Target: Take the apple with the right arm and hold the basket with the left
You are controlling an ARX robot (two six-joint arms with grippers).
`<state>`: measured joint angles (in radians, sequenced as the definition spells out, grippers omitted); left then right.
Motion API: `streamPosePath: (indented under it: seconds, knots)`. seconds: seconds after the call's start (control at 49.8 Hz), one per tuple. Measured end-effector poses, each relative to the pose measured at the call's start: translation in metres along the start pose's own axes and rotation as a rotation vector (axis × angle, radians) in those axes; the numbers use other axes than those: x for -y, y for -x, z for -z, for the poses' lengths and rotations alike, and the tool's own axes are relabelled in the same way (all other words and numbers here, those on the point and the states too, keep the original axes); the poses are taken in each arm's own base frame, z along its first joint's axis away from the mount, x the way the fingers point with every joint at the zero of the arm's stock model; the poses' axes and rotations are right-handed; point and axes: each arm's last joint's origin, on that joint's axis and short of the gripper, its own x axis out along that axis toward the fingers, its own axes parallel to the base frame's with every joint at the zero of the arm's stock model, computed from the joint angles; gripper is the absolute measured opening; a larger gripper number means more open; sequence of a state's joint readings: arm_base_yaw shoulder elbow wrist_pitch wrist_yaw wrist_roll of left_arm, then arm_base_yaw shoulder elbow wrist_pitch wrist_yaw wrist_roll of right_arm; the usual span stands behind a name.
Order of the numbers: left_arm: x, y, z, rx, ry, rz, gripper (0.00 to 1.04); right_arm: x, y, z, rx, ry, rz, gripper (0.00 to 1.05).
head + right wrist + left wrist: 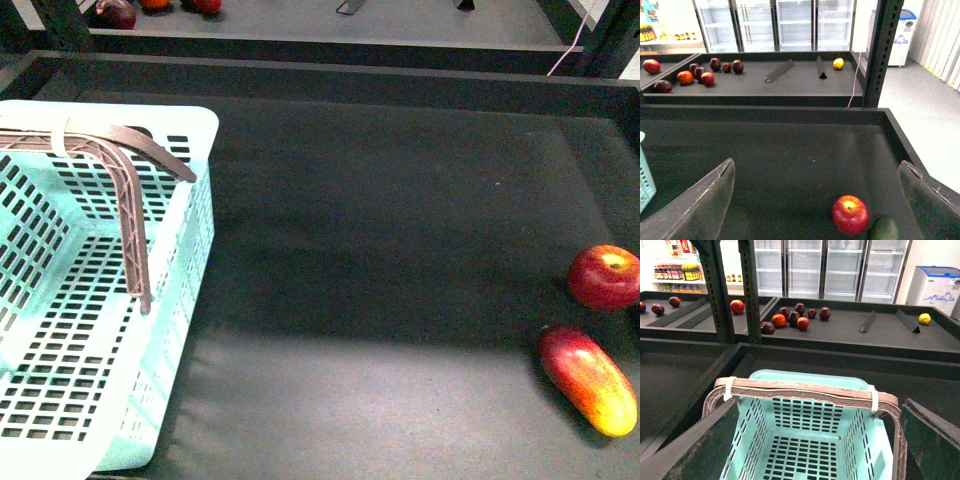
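The apple point(605, 277) sits at the far right of the black worktop point(380, 250), round and red with a yellow stem dimple facing up, and a long red-and-yellow fruit point(588, 380) lies just beside it on the near side. The right claw point(816, 164) hangs wide open, apple ahead and untouched. Well apart at the left, the teal basket point(195, 225) stands with its brown smooth handles point(130, 190) raised, and the left claw point(821, 402) gapes, one finger on each side of the bar. Behind, a shelf carries dark red fruits point(795, 317), with glass-door coolers point(840, 265) beyond.
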<state>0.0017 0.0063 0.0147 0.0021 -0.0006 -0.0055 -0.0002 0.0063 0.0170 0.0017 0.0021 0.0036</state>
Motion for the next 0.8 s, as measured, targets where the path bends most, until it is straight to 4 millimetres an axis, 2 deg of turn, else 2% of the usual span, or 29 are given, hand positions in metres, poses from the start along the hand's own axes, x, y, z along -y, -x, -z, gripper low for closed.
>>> streamPosePath:
  seconds: [0.06,0.121,0.161,0.281,0.382,0.482,0.603,0.804]
  knots:
    - [0.0,0.0,0.001,-0.046,0.038,0.024,0.98,0.0,0.0,0.0,0.0,0.0,0.0,0.96]
    - [0.0,-0.008,-0.001,-0.264,0.244,0.096,0.98,0.0,0.0,0.0,0.0,0.0,0.0,0.96]
    - [-0.001,-0.017,-0.007,-0.306,0.385,0.103,0.98,0.0,0.0,0.0,0.0,0.0,-0.002,0.96]
    - [-0.011,-0.054,-0.028,-0.31,0.769,0.081,0.98,0.0,0.0,0.0,0.0,0.0,-0.001,0.96]
    - [-0.016,-0.079,-0.033,-0.31,0.951,0.034,0.98,0.0,0.0,0.0,0.0,0.0,-0.001,0.96]
    - [-0.017,-0.1,-0.03,-0.325,1.094,-0.013,0.98,0.0,0.0,0.0,0.0,0.0,-0.001,0.96]
    - [-0.013,-0.135,-0.014,-0.403,1.31,-0.1,0.98,0.0,0.0,0.0,0.0,0.0,-0.001,0.96]
    - [-0.005,-0.15,0.006,-0.483,1.411,-0.182,0.98,0.0,0.0,0.0,0.0,0.0,-0.001,0.96]
